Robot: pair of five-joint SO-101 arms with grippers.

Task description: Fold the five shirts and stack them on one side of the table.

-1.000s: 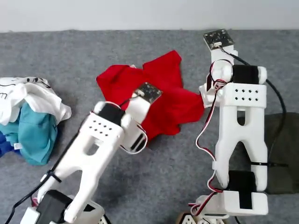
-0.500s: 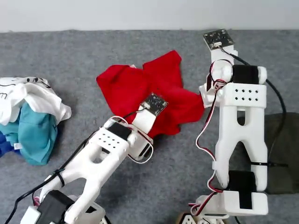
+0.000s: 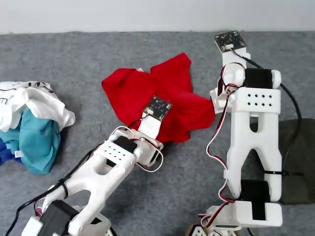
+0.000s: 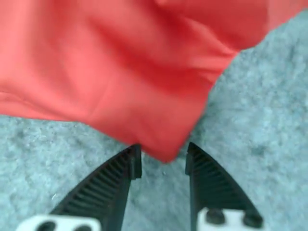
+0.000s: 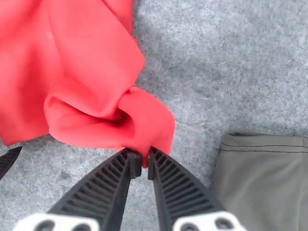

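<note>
Red shirt (image 3: 170,96) lies crumpled on grey table (image 3: 74,54); right gripper (image 5: 143,156) pinches its edge, left gripper (image 4: 162,154) straddles a corner, jaws parted

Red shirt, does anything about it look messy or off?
Yes. The red shirt lies crumpled and uneven, not spread flat. The right end effector pinches a bunched corner of it, while the left end effector is open around another corner. The white and teal shirts at the table's side are a loose heap.
</note>
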